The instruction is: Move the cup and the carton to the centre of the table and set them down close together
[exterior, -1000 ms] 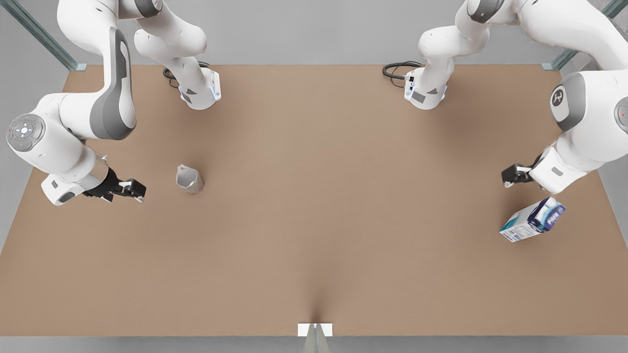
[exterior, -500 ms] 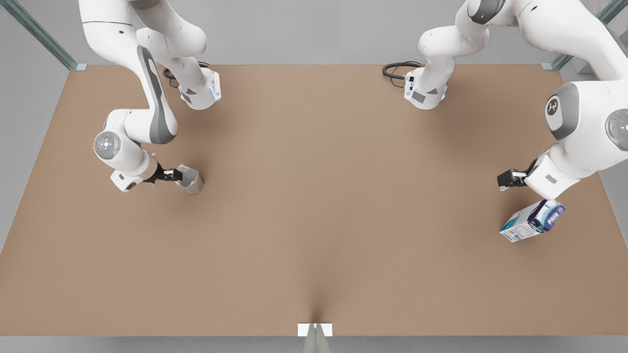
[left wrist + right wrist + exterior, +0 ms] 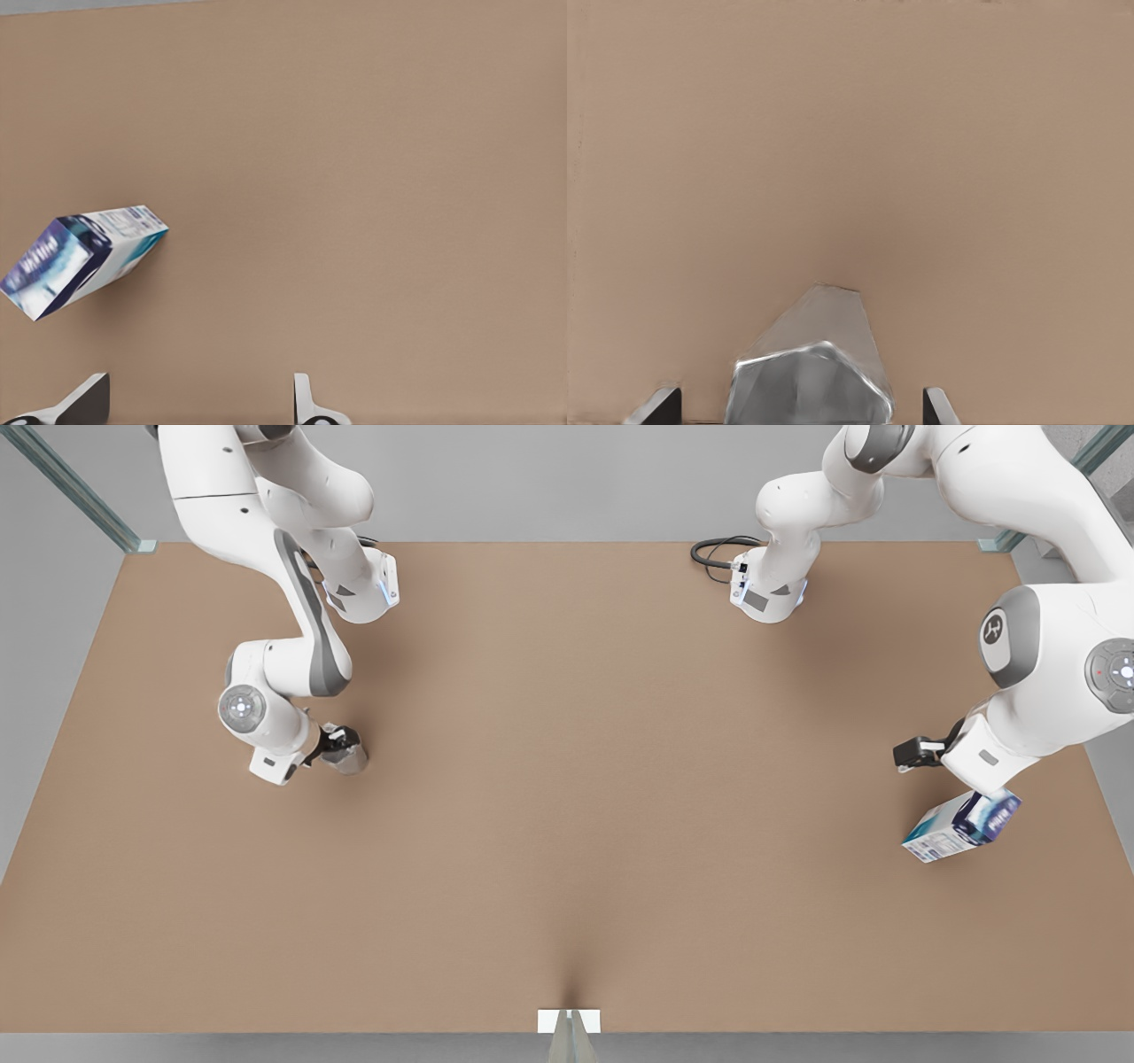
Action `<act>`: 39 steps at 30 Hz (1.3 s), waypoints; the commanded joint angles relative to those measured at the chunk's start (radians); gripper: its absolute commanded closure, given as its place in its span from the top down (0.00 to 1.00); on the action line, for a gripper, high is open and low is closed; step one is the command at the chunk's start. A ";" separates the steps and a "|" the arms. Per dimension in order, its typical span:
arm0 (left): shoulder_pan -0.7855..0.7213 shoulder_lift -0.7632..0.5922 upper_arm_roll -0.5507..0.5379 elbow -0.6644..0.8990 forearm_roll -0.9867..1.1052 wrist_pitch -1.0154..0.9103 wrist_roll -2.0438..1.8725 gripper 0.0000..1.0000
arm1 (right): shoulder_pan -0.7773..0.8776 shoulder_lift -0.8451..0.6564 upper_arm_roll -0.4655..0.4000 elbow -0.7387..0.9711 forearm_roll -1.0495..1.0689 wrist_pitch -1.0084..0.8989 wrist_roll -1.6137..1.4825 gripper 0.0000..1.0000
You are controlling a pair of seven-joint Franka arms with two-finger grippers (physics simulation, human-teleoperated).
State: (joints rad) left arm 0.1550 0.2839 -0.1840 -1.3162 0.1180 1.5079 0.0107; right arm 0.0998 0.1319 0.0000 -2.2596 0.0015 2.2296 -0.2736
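Note:
The silvery faceted cup [image 3: 352,760] stands on the table [image 3: 567,824] at the front view's left. My right gripper [image 3: 337,741] has reached it and is open, its two fingertips [image 3: 657,407] on either side of the cup [image 3: 811,376] with gaps between. The white, blue and teal carton [image 3: 961,824] stands upright at the front view's right. My left gripper [image 3: 908,755] hovers open just behind it, toward the table's middle. In the left wrist view the carton [image 3: 84,257] stands off to one side of the open left gripper [image 3: 195,405], not between its fingers.
Both arm bases [image 3: 363,589] [image 3: 766,593] stand at the far edge, with a black cable [image 3: 718,553] beside one. A small white bracket [image 3: 568,1020] sits at the near edge. Bare tabletop stretches between cup and carton.
My right gripper has swung toward the front view's right and now straddles the cup. My left gripper has drifted slightly lower and toward the front view's left. Cup and carton have not moved.

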 commanded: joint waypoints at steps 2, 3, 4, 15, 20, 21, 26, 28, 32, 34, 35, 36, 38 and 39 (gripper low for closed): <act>0.000 0.001 0.000 0.000 0.000 0.000 0.000 1.00 | -0.008 -0.002 0.000 -0.005 0.000 -0.001 -0.029 1.00; 0.000 0.001 0.000 -0.002 0.000 0.000 0.000 1.00 | -0.008 -0.002 0.000 -0.006 0.000 -0.005 -0.029 1.00; 0.000 0.005 0.000 -0.002 0.000 0.000 0.000 1.00 | -0.009 0.001 0.000 -0.006 0.000 -0.004 -0.030 1.00; 0.009 0.018 0.001 0.000 0.005 0.012 0.014 1.00 | -0.026 0.044 -0.003 -0.020 -0.029 0.018 -0.061 1.00; 0.009 0.017 0.001 0.000 0.005 0.009 0.014 1.00 | -0.034 0.061 -0.003 -0.025 -0.044 0.021 -0.064 1.00; 0.009 0.018 0.001 0.000 0.005 0.009 0.014 1.00 | -0.032 0.067 -0.003 -0.026 -0.044 0.033 -0.064 1.00; 0.011 0.020 0.006 0.002 0.009 0.012 0.014 1.00 | -0.032 0.107 -0.003 -0.023 -0.044 0.055 -0.062 0.99; 0.020 0.021 0.008 0.005 0.009 0.015 0.015 1.00 | -0.032 0.129 -0.003 -0.023 -0.044 0.053 -0.062 0.72; 0.023 0.021 0.009 0.005 0.025 0.015 0.021 1.00 | -0.034 0.143 -0.003 -0.021 -0.044 0.047 -0.059 0.26; 0.025 0.021 0.009 0.005 0.031 0.017 0.021 1.00 | -0.034 0.141 -0.003 -0.017 -0.044 0.039 -0.059 0.21; 0.037 0.021 0.009 0.005 0.032 0.021 0.021 1.00 | -0.035 0.138 -0.003 -0.015 -0.044 0.038 -0.059 0.21; 0.049 0.023 0.009 0.005 0.031 0.031 0.061 1.00 | -0.035 0.135 -0.003 -0.015 -0.044 0.038 -0.055 0.21; 0.057 0.031 0.009 0.005 0.032 0.035 0.078 1.00 | -0.048 0.130 -0.003 -0.014 -0.044 0.038 -0.055 0.21; 0.060 0.031 0.009 0.005 0.031 0.035 0.078 1.00 | -0.054 0.129 -0.003 -0.008 -0.044 0.036 -0.055 0.21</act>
State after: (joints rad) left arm 0.2152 0.3146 -0.1748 -1.3116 0.1466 1.5432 0.0890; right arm 0.0437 0.2608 -0.0031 -2.2665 -0.0431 2.2657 -0.3296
